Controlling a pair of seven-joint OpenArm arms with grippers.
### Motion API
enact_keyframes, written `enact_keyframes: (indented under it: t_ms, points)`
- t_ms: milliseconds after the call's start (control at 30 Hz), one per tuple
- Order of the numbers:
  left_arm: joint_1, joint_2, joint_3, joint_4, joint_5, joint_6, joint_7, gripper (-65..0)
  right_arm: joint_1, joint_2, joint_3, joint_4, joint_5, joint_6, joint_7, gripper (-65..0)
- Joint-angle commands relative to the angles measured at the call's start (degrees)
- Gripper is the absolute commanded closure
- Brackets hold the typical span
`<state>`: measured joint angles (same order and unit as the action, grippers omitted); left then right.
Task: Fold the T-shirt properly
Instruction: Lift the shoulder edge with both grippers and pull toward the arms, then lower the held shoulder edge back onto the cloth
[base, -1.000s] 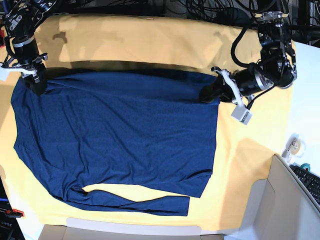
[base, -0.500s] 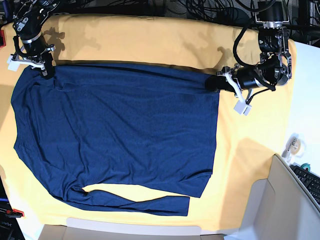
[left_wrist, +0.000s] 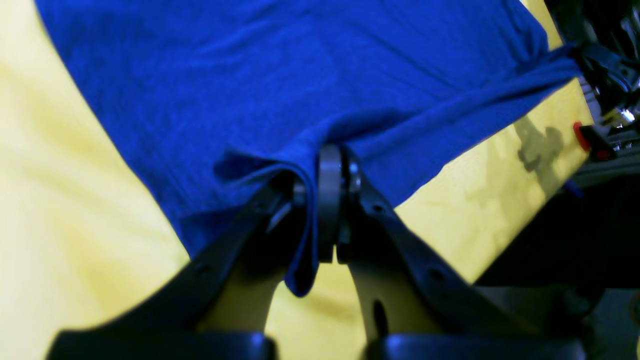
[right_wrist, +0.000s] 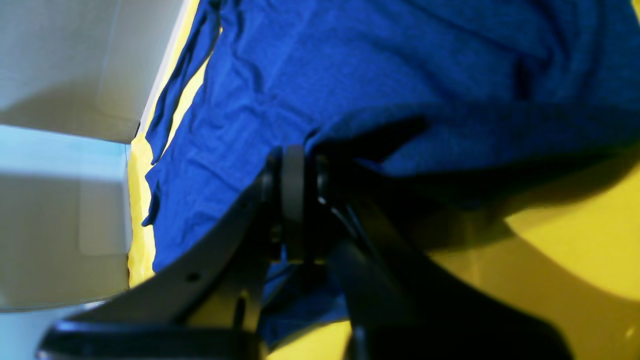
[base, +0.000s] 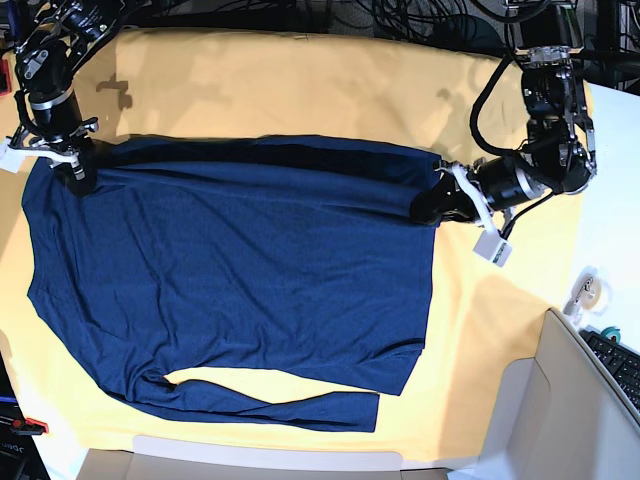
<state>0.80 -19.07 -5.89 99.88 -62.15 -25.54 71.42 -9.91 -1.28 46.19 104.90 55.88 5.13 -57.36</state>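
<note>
The dark navy T-shirt (base: 240, 270) lies spread on the yellow-orange table cloth (base: 300, 80), a long sleeve folded along its near edge. My left gripper (base: 428, 208), on the base view's right, is shut on the shirt's far right corner; the left wrist view shows its jaws (left_wrist: 325, 200) pinching a fold of blue fabric (left_wrist: 280, 90). My right gripper (base: 78, 172), on the base view's left, is shut on the shirt's far left corner; the right wrist view shows it (right_wrist: 295, 200) clamped on the fabric (right_wrist: 350, 65). The far edge is lifted and casts a shadow.
A white box (base: 575, 410) stands at the near right, with a keyboard (base: 620, 365) beside it. A tape roll (base: 590, 292) lies on the white surface to the right. Cables and dark equipment run along the far edge.
Both grippers moved back toward the near side with the shirt's far edge. The left gripper still holds the far right corner of the shirt; the far edge now shows a wider shadow.
</note>
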Motion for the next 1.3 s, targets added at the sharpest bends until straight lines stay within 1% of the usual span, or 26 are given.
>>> enact_keyframes:
  t_ms: [0,100,167,267,333,367,400,500,567,633,800,1267]
  points:
    - [-0.67,-1.19,-0.04,-0.93,-0.93,-0.09,-1.84,0.0,0.11,0.62,0.09,-0.16,0.87,0.46,0.70,0.0]
    - [-0.67,-2.60,0.40,-6.03,-0.93,-0.09,-3.42,0.0,0.02,1.67,-0.08,-3.06,0.78,0.46,0.70,0.0]
    - [-0.67,-2.60,0.40,-9.28,-0.93,-0.09,-3.51,0.0,-0.07,2.03,-0.79,-5.34,0.78,0.46,0.70,0.0]
    - [-0.67,-2.60,0.40,-12.62,-0.93,-0.09,-3.07,-0.1,-0.15,3.96,-2.11,-8.42,0.78,0.46,0.70,0.0]
    - [-0.67,-2.60,0.40,-13.06,-0.40,-0.09,-3.07,-2.7,-0.24,5.10,-4.04,-9.30,0.78,0.46,0.70,0.0]
    - [-0.58,-2.60,0.48,-13.06,0.39,-0.09,-2.98,-5.2,-0.24,5.54,-4.92,-9.47,0.78,0.46,0.70,0.0]
    - [-0.58,-2.60,0.92,-13.06,1.10,-0.17,-2.98,-8.1,-0.24,5.72,-5.89,-9.47,0.78,0.46,0.70,0.0]
    - [-0.58,-2.60,2.15,-12.89,2.68,-0.17,-2.98,-13.9,-0.33,6.07,-7.47,-9.56,1.05,0.46,0.70,0.0]
    - [-0.58,-2.60,2.42,-12.89,3.03,-0.17,-2.98,-15.1,-0.33,6.07,-8.08,-9.56,1.13,0.46,0.62,0.0]
    - [-0.58,-2.60,2.42,-12.89,3.03,-0.17,-2.98,-15.2,-0.33,6.07,-8.17,-9.56,1.22,0.46,0.44,0.0]
    - [-0.58,-2.60,2.42,-12.89,3.03,-0.17,-2.98,-15.3,0.11,5.89,-7.73,-9.56,1.31,0.46,-4.04,0.0]
    - [-0.58,-2.60,2.42,-12.89,3.03,-0.17,-2.98,-15.3,-1.30,5.63,-8.00,-9.83,1.22,0.54,-4.22,0.0]
